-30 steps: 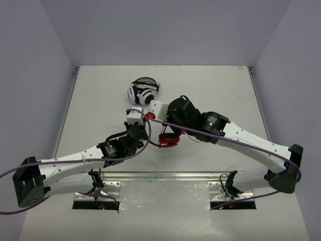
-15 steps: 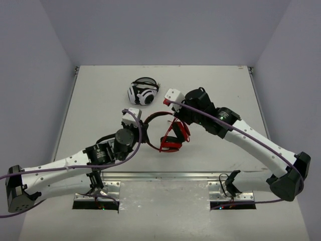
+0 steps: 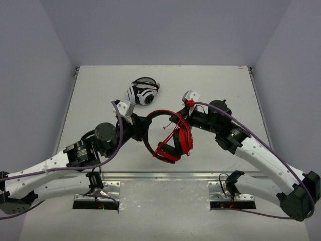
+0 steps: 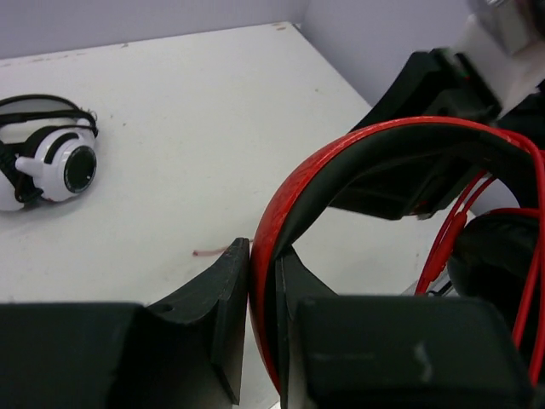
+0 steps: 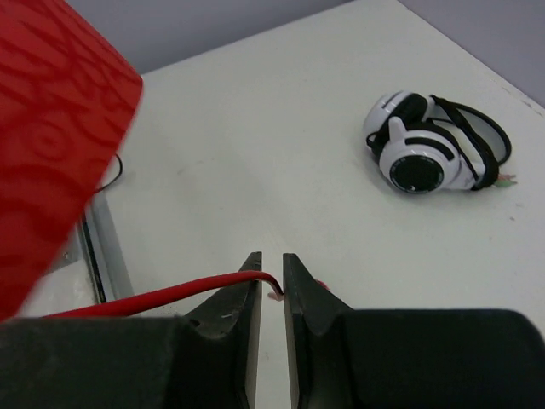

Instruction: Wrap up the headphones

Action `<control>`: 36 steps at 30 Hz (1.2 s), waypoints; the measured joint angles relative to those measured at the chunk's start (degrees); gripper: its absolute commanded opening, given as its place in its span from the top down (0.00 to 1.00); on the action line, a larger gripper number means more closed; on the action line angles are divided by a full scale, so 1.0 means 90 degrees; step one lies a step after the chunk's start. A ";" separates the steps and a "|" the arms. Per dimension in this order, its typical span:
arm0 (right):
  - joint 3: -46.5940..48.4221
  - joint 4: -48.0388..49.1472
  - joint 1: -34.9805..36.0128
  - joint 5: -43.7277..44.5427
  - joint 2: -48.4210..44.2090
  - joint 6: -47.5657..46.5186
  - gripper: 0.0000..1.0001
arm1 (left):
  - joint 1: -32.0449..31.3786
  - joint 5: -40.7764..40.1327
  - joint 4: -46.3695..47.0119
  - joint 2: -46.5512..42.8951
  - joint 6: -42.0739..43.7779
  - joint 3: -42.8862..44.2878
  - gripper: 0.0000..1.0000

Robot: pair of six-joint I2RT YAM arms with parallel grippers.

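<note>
Red headphones point(image 3: 184, 140) sit at the centre of the overhead view, held up over the worktop point(image 3: 100, 100), their headband clamped in the left end effector point(image 3: 141, 128). The right end effector point(image 5: 272, 268) has its fingers a narrow slit apart, with the thin red cable point(image 5: 153, 298) ending in that slit. I cannot tell whether it pinches the cable.

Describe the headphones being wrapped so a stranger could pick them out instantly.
Above the white table, look at the middle. The headphones are pinched at the headband by the left gripper. Unlike the white-and-black pair lying farther back, they are red with a thin red cable.
</note>
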 measured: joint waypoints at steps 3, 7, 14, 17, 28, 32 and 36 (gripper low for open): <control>-0.0376 0.0908 -0.0039 -0.0495 0.0080 0.0435 0.83 | -0.0051 0.0219 -0.0058 0.0000 0.0024 0.0393 1.00; -0.0646 0.2157 -0.0058 -0.1039 0.0333 0.1022 0.83 | -0.0051 0.0262 -0.0143 0.0007 0.0017 0.0828 1.00; -0.0918 0.3925 -0.0061 -0.1421 0.0848 0.1749 0.81 | -0.0051 -0.0177 -0.0406 0.0017 -0.0168 0.1401 1.00; -0.1030 0.4444 -0.0068 -0.1532 0.1158 0.2011 0.86 | -0.0051 -0.0495 -0.0561 0.0092 -0.0291 0.1717 1.00; -0.1540 0.5571 -0.0090 -0.1804 0.1579 0.2698 0.94 | -0.0051 -0.2103 -0.0583 0.0301 -0.0797 0.2283 1.00; -0.2013 0.5967 -0.0049 -0.1797 0.1496 0.2905 0.99 | -0.0051 -0.2905 -0.0583 0.0486 -0.0993 0.2312 1.00; -0.2288 0.5943 0.0265 -0.1639 0.1428 0.2858 0.99 | -0.0051 -0.3568 -0.0571 0.0733 -0.1188 0.2327 1.00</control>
